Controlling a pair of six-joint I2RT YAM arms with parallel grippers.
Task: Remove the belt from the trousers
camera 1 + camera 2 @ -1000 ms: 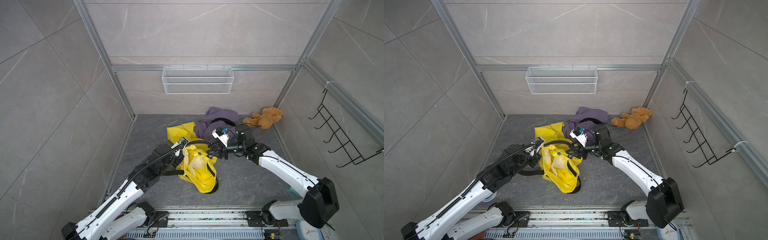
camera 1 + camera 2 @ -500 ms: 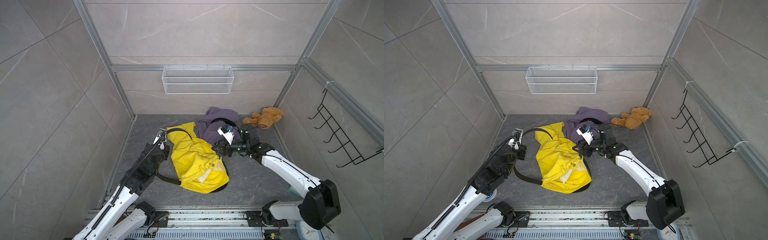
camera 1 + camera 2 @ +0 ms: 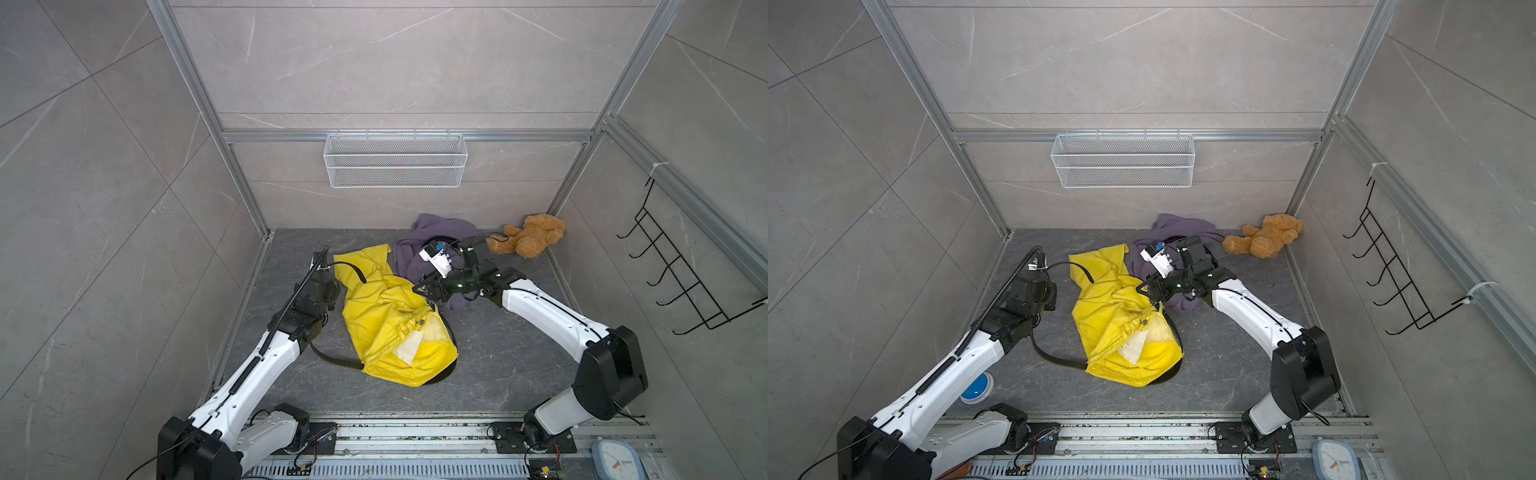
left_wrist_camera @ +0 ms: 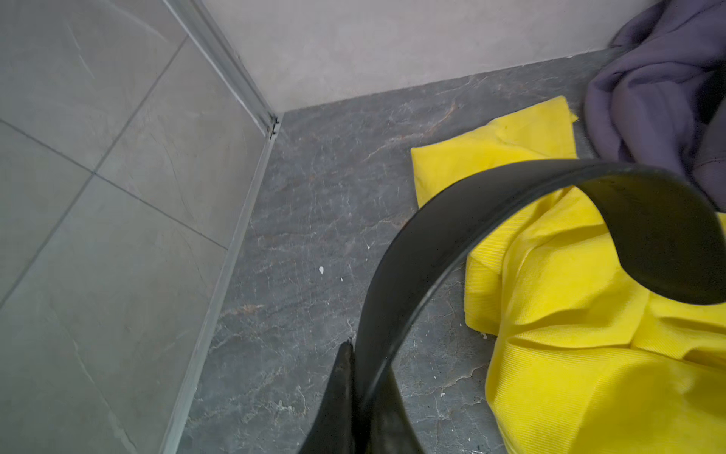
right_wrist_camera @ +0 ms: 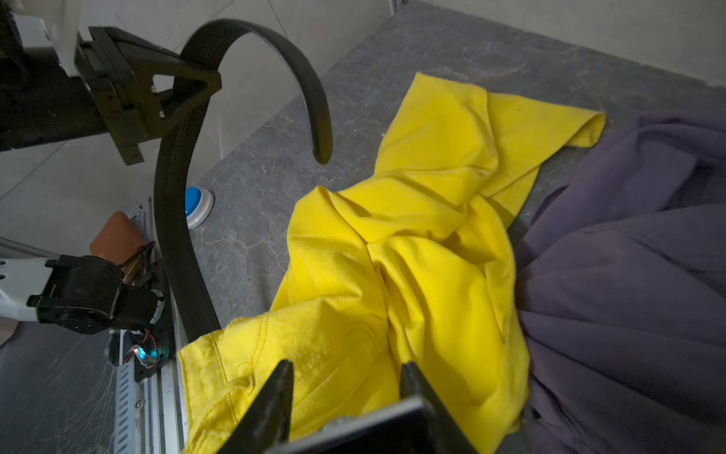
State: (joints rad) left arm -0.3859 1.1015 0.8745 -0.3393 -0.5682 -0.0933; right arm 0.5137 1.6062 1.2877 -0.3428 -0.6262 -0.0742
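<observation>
Black belt (image 5: 171, 220) partly threaded through the waist of crumpled yellow trousers (image 3: 386, 307), mid-bench. Its free end is pinched in the closed left gripper (image 4: 365, 365). Right gripper (image 5: 345, 365) jaws shut on the belt's buckle end. Purple garment (image 3: 440, 230) abuts.

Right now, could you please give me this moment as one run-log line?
left tool: shut on black belt | right tool: shut on belt's buckle end | belt: free end raised, rest threaded through trousers
</observation>
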